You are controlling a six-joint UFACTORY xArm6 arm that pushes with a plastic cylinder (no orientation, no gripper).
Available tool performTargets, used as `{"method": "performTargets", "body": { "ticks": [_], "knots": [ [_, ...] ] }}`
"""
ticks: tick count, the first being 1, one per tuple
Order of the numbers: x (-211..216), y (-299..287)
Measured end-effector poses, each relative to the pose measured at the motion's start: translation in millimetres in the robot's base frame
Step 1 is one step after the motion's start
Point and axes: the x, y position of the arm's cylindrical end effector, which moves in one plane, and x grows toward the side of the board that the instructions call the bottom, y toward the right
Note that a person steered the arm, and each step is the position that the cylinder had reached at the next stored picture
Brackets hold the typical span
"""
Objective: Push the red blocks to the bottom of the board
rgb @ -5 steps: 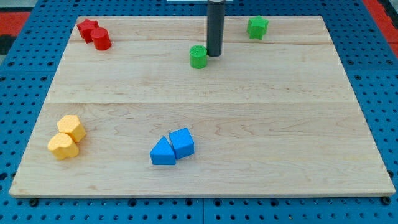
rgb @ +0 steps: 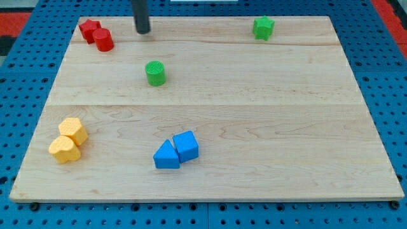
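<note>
Two red blocks sit touching at the board's top left: a red star (rgb: pixel 89 29) and a red cylinder (rgb: pixel 103 40) just right and below it. My tip (rgb: pixel 142 31) is at the top of the board, a short way right of the red cylinder and apart from it. A green cylinder (rgb: pixel 155 73) lies below and slightly right of the tip.
A green block (rgb: pixel 263 27) sits near the top right. Two yellow blocks (rgb: pixel 68 140) touch at the lower left. A blue triangle (rgb: pixel 166 156) and a blue cube (rgb: pixel 186 145) touch at the lower middle. The wooden board (rgb: pixel 286 127) lies on a blue pegboard.
My tip moved left along the top, from beside the green cylinder to near the red blocks. The green cylinder shifted left and down. The red blocks have not moved.
</note>
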Motion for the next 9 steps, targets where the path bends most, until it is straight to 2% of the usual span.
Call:
{"method": "performTargets", "body": {
  "ticks": [1, 2, 4, 5, 6, 8, 9],
  "knots": [
    [-27, -55],
    [-32, -75],
    [-13, -144],
    [-6, -90],
    [9, -64],
    [46, -51],
    [80, -47]
  ]
}}
